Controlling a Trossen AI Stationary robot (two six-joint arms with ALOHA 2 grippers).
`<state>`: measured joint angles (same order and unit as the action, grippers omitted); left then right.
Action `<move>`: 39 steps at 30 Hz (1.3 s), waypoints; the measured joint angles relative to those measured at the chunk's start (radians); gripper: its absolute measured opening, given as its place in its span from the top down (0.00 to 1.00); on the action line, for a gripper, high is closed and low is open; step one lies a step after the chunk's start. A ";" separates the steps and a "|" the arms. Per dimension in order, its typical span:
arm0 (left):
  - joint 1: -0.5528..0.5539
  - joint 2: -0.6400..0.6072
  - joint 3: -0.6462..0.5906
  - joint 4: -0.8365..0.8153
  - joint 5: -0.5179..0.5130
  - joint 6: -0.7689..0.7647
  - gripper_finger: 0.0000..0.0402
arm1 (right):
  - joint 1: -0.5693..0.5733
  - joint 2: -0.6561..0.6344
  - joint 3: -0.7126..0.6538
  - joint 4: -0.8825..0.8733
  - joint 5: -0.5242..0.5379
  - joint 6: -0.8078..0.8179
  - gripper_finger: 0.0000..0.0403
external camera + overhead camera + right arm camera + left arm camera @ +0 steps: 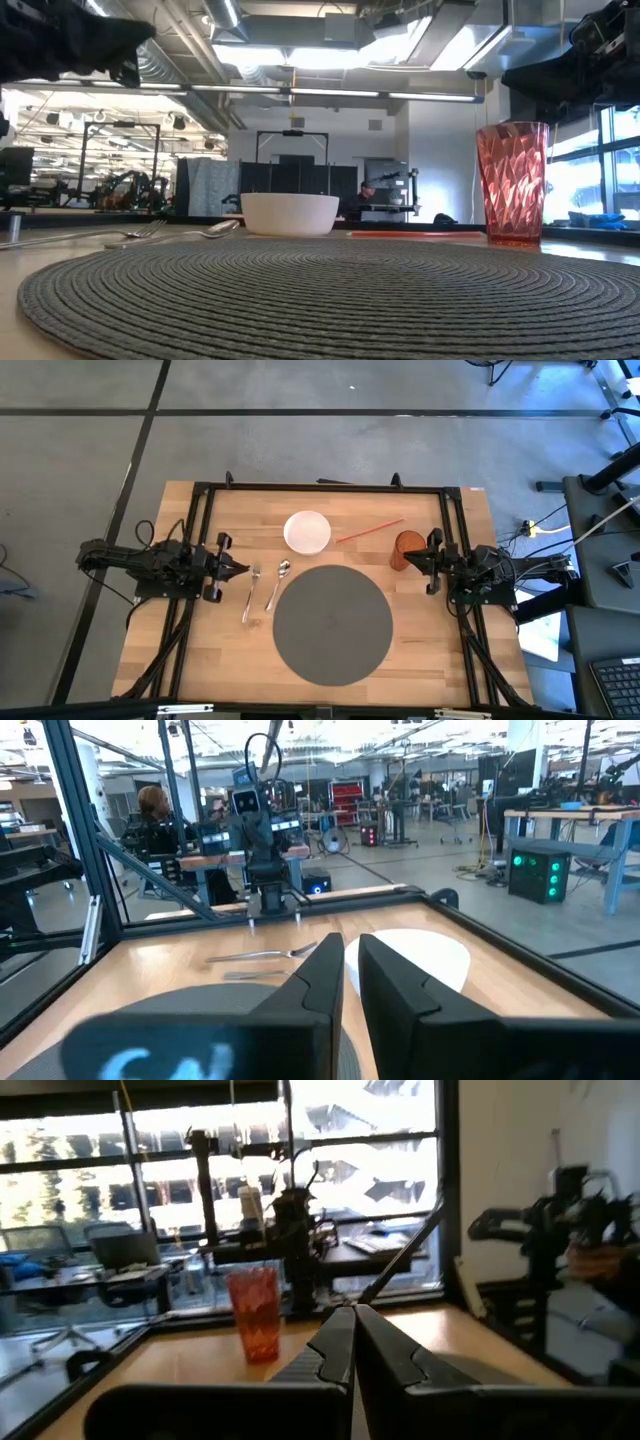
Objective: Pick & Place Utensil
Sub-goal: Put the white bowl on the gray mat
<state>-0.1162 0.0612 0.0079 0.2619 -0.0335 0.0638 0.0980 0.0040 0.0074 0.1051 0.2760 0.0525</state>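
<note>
The left gripper (240, 568) hovers at the table's left edge with its fingers pressed together, holding nothing. Just beside its tips lie a fork (250, 594) and a spoon (278, 583), side by side, left of the round grey mat (332, 624). Both look thin, stiff, light and slippery; mid-handle seems the surest hold. The right gripper (410, 560) waits near the red cup (404, 548), fingers slightly apart.

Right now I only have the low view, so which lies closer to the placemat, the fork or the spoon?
Observer: The spoon. The fork lies on its far side from the placemat.
Operator: Where's the left pincer?
Observer: The left pincer is just left of the fork, shut.
Operator: And the right one?
Observer: The right pincer waits at the red cup, right of the placemat.
</note>
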 joint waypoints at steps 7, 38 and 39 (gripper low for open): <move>0.000 0.000 0.000 0.024 -0.001 -0.175 0.99 | 0.000 0.000 0.000 -0.002 -0.035 0.000 0.91; 0.185 1.338 1.066 -0.672 -0.173 0.138 0.99 | 0.001 0.000 0.000 0.024 -0.052 0.071 0.91; 0.185 1.373 1.084 -0.673 -0.194 0.152 0.99 | 0.001 0.000 0.000 0.024 -0.052 0.071 0.91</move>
<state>0.0692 1.4344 1.0916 -0.4106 -0.2272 0.2159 0.0986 0.0040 0.0074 0.1295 0.2238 0.1238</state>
